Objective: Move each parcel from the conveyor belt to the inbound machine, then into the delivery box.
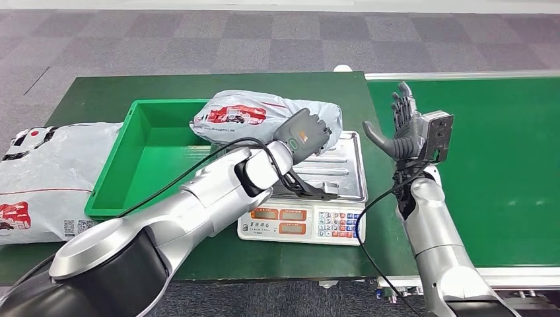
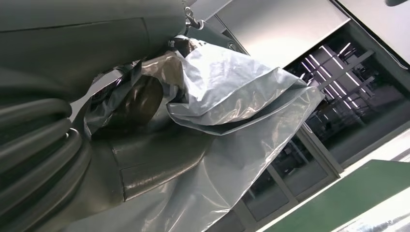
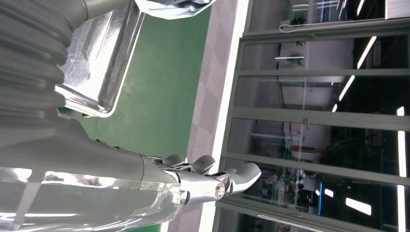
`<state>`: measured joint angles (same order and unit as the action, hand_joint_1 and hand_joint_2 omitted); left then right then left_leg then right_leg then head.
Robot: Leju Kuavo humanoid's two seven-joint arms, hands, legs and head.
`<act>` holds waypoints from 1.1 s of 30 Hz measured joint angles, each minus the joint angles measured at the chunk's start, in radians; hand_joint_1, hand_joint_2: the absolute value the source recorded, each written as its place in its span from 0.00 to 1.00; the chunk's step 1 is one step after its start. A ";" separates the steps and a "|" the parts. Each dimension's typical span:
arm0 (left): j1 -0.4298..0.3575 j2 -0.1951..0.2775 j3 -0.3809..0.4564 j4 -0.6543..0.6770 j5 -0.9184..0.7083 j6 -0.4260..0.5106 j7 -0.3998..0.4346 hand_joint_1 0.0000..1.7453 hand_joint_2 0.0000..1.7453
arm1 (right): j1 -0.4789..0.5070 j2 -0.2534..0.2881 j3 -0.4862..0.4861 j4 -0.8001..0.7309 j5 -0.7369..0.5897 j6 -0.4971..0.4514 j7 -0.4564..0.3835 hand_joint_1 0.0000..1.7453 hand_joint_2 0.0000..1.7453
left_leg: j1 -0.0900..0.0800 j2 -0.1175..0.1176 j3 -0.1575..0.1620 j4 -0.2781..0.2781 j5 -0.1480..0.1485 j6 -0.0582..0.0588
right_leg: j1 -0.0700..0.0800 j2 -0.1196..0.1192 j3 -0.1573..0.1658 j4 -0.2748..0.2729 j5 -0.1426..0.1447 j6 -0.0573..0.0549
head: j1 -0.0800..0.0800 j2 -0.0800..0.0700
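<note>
A grey plastic parcel with red print lies across the back of the scale's steel platform and the right rim of the green delivery box. My left hand grips the parcel's right end; its crumpled film fills the left wrist view. Whether the parcel rests on the platform or hangs above it I cannot tell. My right hand stands upright and open with nothing in it, between the scale and the green conveyor belt. In the right wrist view, its fingers are spread beside the platform.
The scale's keypad and displays face the table's front edge. A second, larger grey parcel lies on the green table left of the box. A black cable runs along my left forearm. Grey carpet lies beyond the table.
</note>
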<state>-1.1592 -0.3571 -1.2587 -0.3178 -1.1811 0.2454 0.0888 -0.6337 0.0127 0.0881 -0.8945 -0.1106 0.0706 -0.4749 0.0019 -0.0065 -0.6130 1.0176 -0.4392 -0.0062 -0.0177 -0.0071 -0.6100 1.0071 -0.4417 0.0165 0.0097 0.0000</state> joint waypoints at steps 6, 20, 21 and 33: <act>-0.004 0.000 0.005 0.002 -0.002 0.000 0.001 1.00 1.00 | 0.000 0.000 0.000 0.001 0.000 0.000 0.000 0.00 1.00 | 0.000 0.000 0.000 0.000 0.000 0.000 | 0.000 0.000 0.000 0.000 0.000 0.000 | 0.000 0.000; -0.035 0.040 0.073 0.011 -0.223 -0.120 0.105 1.00 1.00 | 0.039 -0.021 0.000 -0.013 0.005 0.014 0.039 0.00 1.00 | 0.000 0.001 0.000 0.000 0.000 0.000 | 0.000 0.001 0.000 0.000 0.000 0.000 | 0.000 0.000; -0.037 0.052 0.077 0.015 -0.241 -0.156 0.122 1.00 1.00 | 0.040 -0.022 0.000 -0.014 0.007 0.015 0.042 0.00 1.00 | 0.000 0.001 0.000 0.000 0.000 0.000 | 0.000 0.001 0.000 0.000 0.000 0.000 | 0.000 0.000; -0.119 0.228 0.112 0.072 -0.327 -0.498 0.304 1.00 1.00 | 0.069 -0.039 0.000 -0.046 0.021 0.021 0.074 0.00 1.00 | 0.001 0.001 0.000 0.000 0.002 -0.002 | 0.001 0.003 -0.001 0.001 0.001 -0.001 | 0.000 0.000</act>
<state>-1.2780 -0.1288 -1.1463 -0.2462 -1.5084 -0.2524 0.3925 -0.5648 -0.0262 0.0880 -0.9409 -0.0895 0.0912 -0.4009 0.0029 -0.0051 -0.6130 1.0171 -0.4376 -0.0081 -0.0170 -0.0044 -0.6107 1.0080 -0.4409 0.0152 0.0099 0.0000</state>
